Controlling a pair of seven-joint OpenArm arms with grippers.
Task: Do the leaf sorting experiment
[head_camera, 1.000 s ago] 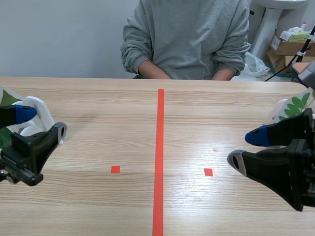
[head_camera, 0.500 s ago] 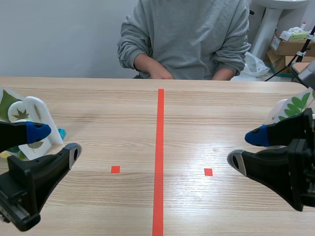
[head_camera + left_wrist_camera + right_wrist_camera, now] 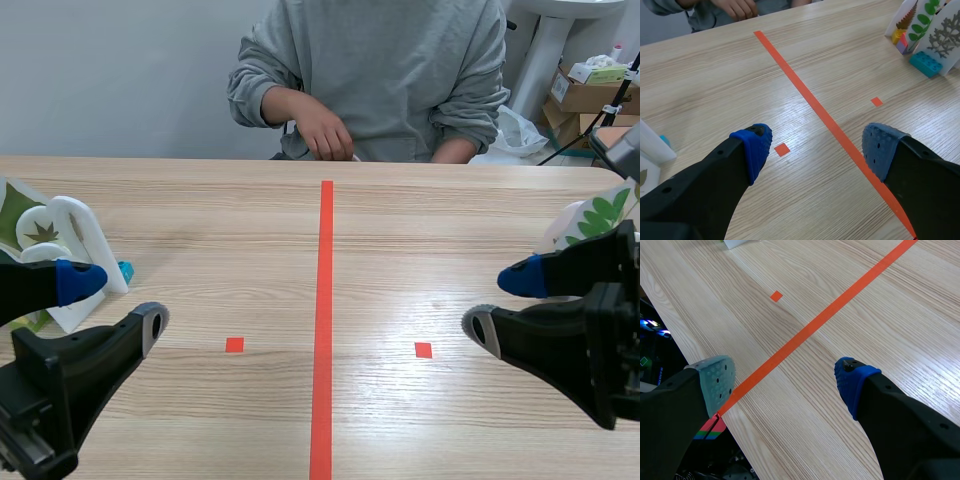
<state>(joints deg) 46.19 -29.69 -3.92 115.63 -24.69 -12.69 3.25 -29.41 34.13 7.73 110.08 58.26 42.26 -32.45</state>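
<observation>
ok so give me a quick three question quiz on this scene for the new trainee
1. True or false: the left tool is shut on a leaf card.
2. The white plastic leaf-card stand nearest the left tool stands: A) on the long orange-red tape line; B) on that tool's own side of the line; C) in the person's hand.
3. How many small orange-red tape squares mark the light wooden table?

Key: 1 false, it is open and holds nothing; 2 B; 3 two, one on each side of the line.
</observation>
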